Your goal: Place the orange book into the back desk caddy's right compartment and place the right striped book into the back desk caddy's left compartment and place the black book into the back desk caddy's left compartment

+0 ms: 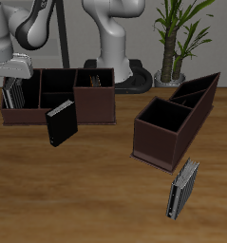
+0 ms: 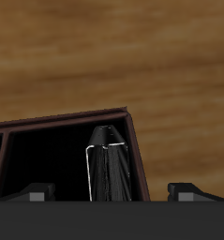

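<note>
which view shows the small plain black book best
The exterior view: the small plain black hardcover book stands in full sight on the wooden table, just before the front wall of the long dark brown caddy. The wrist view shows none of it; it looks into the caddy at a different dark book.

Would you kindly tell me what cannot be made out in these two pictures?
- Orange book: only its top shows in the exterior view; the back caddy's walls hide the rest.
- Striped book: wrist view, stripes lost in shadow, lower end cut off by the gripper body.
- Gripper: exterior view, fingertips can't be made out.
</note>
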Tool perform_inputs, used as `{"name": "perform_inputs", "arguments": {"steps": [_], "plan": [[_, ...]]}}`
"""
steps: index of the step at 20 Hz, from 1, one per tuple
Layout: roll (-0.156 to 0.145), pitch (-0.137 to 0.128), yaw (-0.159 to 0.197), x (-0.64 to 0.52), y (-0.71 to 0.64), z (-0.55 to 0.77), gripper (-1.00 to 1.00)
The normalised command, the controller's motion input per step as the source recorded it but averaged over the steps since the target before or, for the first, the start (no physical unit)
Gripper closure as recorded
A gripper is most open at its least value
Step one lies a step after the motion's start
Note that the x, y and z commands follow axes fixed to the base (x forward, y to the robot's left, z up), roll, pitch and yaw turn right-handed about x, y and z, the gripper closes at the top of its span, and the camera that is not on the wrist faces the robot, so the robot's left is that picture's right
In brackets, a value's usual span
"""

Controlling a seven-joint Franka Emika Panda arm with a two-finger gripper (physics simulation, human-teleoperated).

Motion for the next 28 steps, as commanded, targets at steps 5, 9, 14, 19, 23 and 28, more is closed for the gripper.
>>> {"name": "perform_inputs", "arguments": {"steps": [5, 9, 14, 19, 23, 28], "plan": [[0.006, -0.016, 0.018, 0.07, 0.11, 0.14, -1.0], [-0.026, -0.035, 0.026, 0.22, 0.22, 0.26, -1.0], [-0.047, -0.015, 0.008, 0.39, 0.32, 0.28, -1.0], [-0.02, 0.011, -0.024, 0.63, 0.66, 0.28, -1.0], [0.009, 0.058, -0.049, 0.36, 0.73, 0.07, -1.0], [-0.006, -0.023, -0.101, 0.27, 0.58, 0.15, -1.0]]}}
